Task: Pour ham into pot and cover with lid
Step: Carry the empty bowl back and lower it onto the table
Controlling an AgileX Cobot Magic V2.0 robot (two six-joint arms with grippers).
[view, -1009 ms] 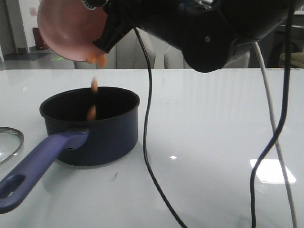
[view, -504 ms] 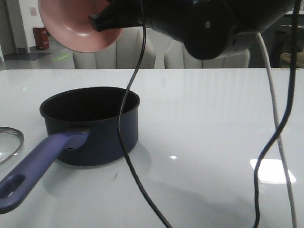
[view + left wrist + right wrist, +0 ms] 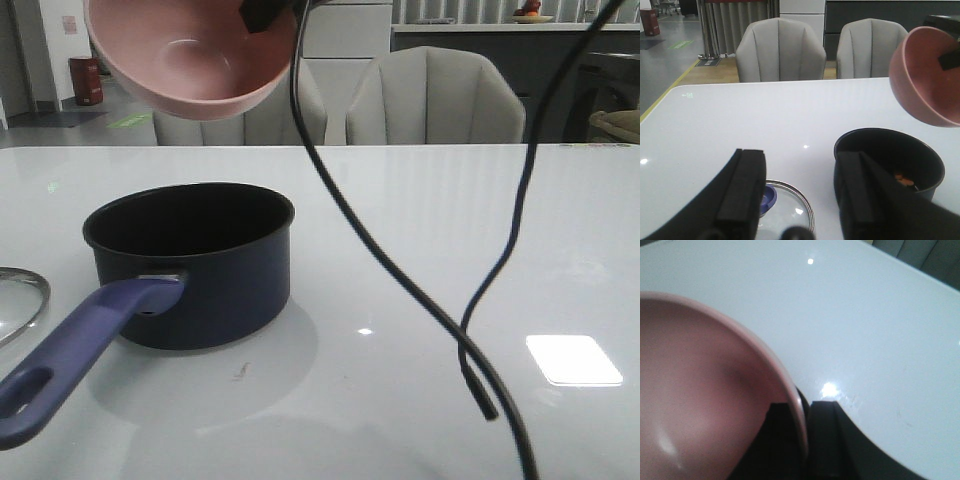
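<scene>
The dark navy pot (image 3: 200, 270) stands on the table's left with its purple handle (image 3: 70, 355) pointing toward me. Small orange ham pieces (image 3: 904, 180) lie on its black bottom. High above the pot hangs an empty pink bowl (image 3: 190, 60), and my right gripper (image 3: 265, 12) is shut on its rim; the right wrist view shows the fingers (image 3: 822, 440) pinching the bowl wall (image 3: 700, 405). The glass lid (image 3: 790, 207) with its blue knob (image 3: 768, 197) lies flat left of the pot. My left gripper (image 3: 800, 156) hovers open above the lid, holding nothing.
Black cables (image 3: 400, 280) dangle across the middle of the front view down to the white table (image 3: 450, 200). Grey chairs (image 3: 435, 95) stand behind the far edge. Only the lid's rim (image 3: 25, 300) shows at the front view's left edge.
Ham fell from the tipped bowl into the pot. The bowl has since turned back toward upright, and the right arm has risen almost out of the front view.
</scene>
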